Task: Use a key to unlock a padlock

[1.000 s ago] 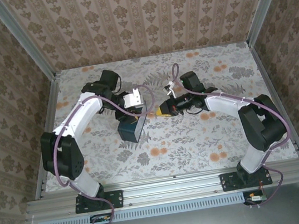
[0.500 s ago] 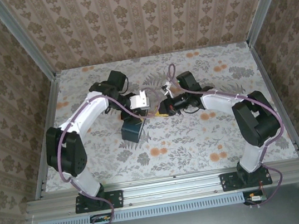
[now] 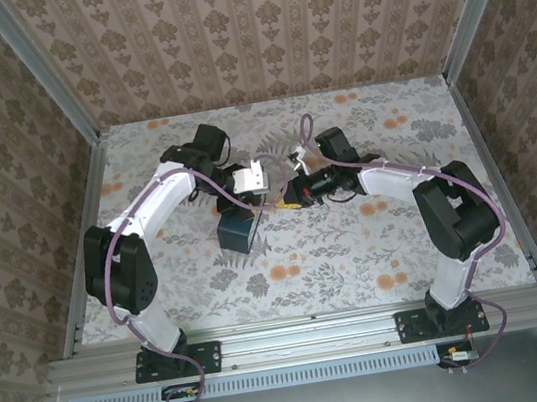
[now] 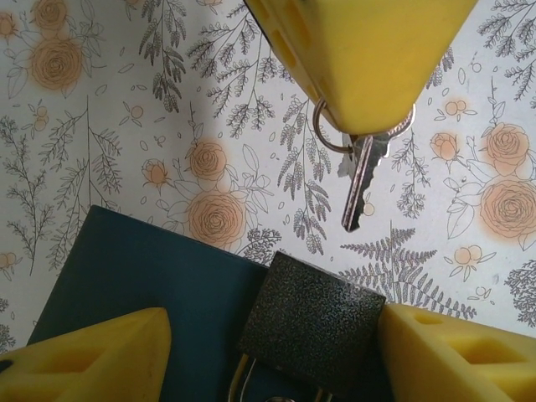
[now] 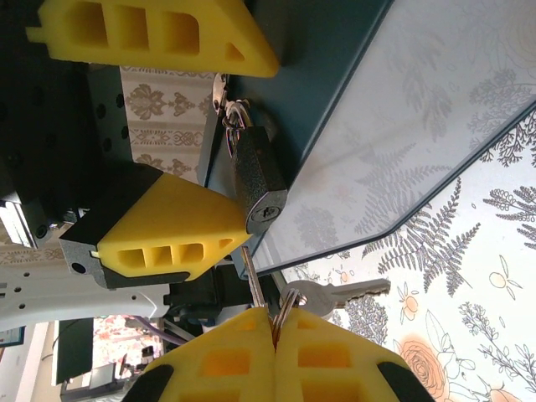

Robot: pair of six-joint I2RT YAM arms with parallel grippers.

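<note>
Both arms bend inward and nearly meet; the left gripper (image 4: 272,356) has fingers wide apart, the right gripper (image 5: 272,335) has them pressed together

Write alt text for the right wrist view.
The right arm's fingers, shut, pinch a key whose tip is still short of the keyhole of a padlock; a spare key dangles beside it. The padlock hangs on a blue box between the left arm's open fingers.

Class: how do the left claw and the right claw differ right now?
The left claw stands open, its jaws either side of the padlock; the right claw is shut. The right claw holds the key; the left claw clamps nothing. Both are yellow-tipped.
</note>
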